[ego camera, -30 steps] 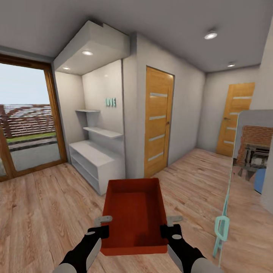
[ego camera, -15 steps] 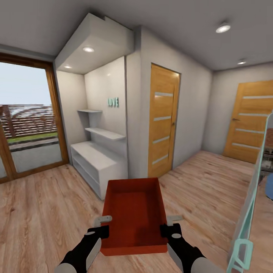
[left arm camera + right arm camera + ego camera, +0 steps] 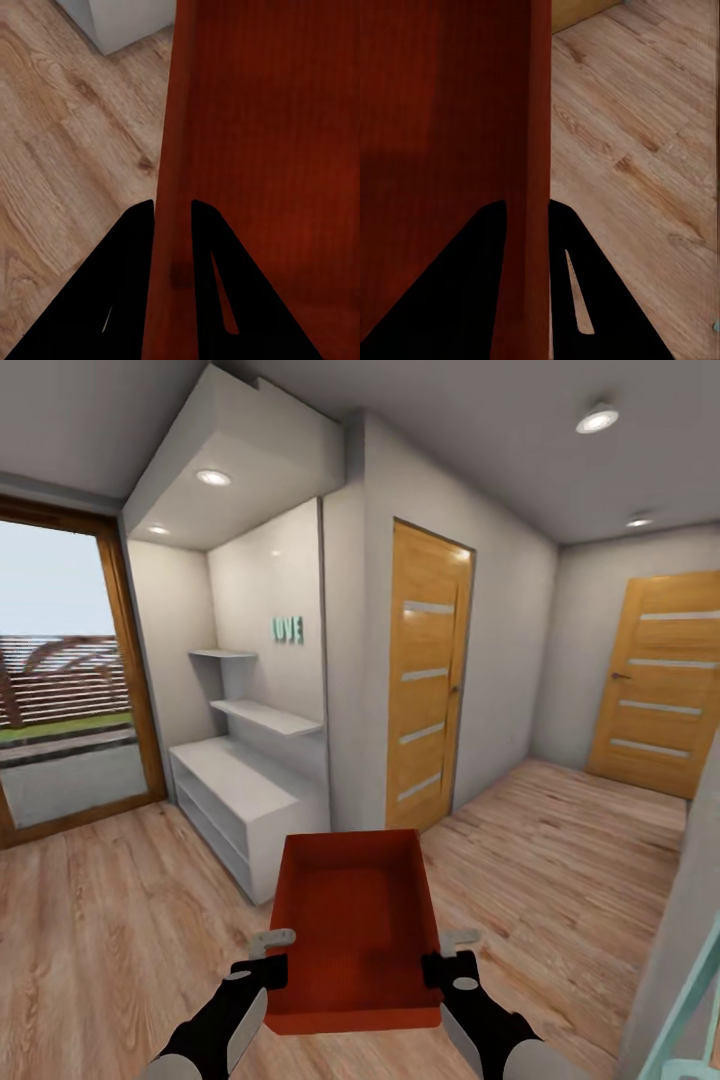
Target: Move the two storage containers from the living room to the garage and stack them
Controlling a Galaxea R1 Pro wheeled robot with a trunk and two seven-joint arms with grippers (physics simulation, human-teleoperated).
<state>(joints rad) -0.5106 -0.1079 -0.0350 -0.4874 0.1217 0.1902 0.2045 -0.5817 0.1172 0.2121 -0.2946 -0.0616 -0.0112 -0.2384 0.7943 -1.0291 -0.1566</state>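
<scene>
1. You stood in a home's hallway: wood plank floor, two orange wooden doors.
2. You had a white shelf alcove with "LOVE" lettering, and a glazed patio door.

The storage container sits between left claw and right claw, shelf unit beyond it.

Light wood plank flooring is running through a hallway with grey-white walls. Two orange wooden doors are standing shut. A white alcove is holding a low cabinet and shelves under recessed ceiling lights, while daylight is coming through a wood-framed glass door.
</scene>
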